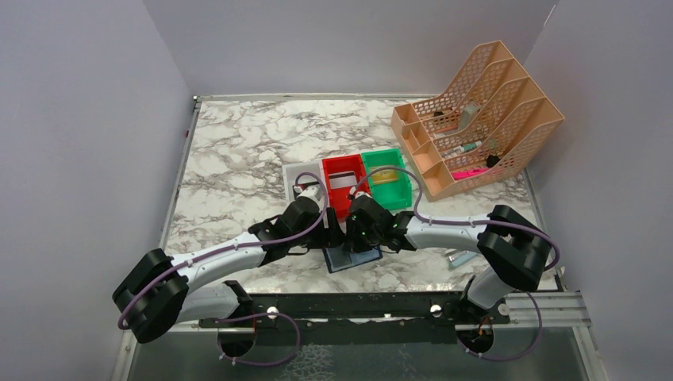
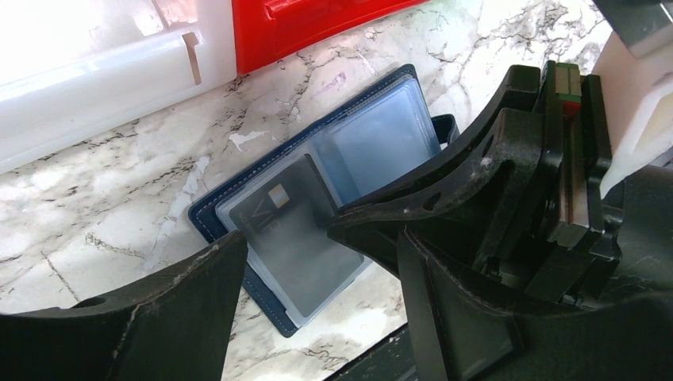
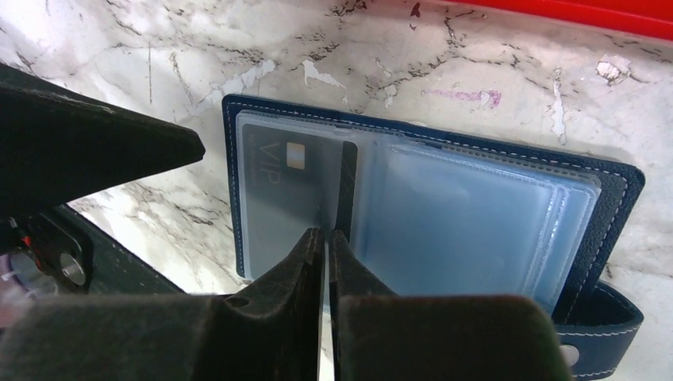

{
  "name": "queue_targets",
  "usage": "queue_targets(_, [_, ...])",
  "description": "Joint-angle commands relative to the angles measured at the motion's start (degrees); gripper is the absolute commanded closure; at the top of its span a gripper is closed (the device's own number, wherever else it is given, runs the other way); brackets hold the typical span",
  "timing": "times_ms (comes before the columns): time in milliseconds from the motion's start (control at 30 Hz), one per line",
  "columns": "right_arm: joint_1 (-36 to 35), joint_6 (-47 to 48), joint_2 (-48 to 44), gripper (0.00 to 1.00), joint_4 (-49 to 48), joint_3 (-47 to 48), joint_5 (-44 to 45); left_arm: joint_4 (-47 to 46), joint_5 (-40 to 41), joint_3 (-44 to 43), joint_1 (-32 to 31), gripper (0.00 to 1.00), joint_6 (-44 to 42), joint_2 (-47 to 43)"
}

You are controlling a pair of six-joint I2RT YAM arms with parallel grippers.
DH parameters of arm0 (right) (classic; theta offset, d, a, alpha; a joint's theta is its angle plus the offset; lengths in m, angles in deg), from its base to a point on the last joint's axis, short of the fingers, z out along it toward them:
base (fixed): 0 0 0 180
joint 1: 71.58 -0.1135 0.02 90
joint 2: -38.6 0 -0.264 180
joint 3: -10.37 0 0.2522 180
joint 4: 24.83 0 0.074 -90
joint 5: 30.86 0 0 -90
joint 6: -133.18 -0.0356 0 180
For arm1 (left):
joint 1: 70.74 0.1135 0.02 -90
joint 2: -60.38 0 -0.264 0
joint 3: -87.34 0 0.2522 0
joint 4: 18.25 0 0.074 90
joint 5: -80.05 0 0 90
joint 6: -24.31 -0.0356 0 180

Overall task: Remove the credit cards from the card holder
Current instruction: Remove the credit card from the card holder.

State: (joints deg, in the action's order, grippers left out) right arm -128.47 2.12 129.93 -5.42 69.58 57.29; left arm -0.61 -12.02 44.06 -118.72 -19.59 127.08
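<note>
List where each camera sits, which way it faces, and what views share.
Top external: above and behind the bases, looking down at the table; left arm and right arm meet over the card holder.
Left wrist: on the left arm, looking past the open left gripper at the holder; right gripper intrudes.
Right wrist: looks down between its own fingers at the VIP card.
Shared: all see the card holder.

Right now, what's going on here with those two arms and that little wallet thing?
Two robot arms are working on a card holder that lies open on the marble table. The right gripper has its jaws pinched almost shut on the exposed edge of a black card, which sits mostly inside a clear sleeve. The left gripper hovers with its jaws open over the holder's left side. That card is not out yet.
</note>
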Motion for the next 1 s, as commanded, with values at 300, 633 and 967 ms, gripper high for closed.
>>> queue_targets(300, [2.6,-3.5,-3.8,0.99,-6.7,-4.3,-4.3,-0.9,-0.5,-0.1,0.3,0.28,0.4,-0.5])
queue_targets(633, [8.4,-6.4,-5.9,0.99,-15.2,-10.6,-14.6,-0.2,-0.1,-0.1,0.3,0.28,0.3,-1.5])
queue_targets(967, [6.0,1.1,-7.3,0.54,-8.5,-7.5,-8.1,12.9,14.9,-1.6,1.4,0.15,2.6,-6.6])
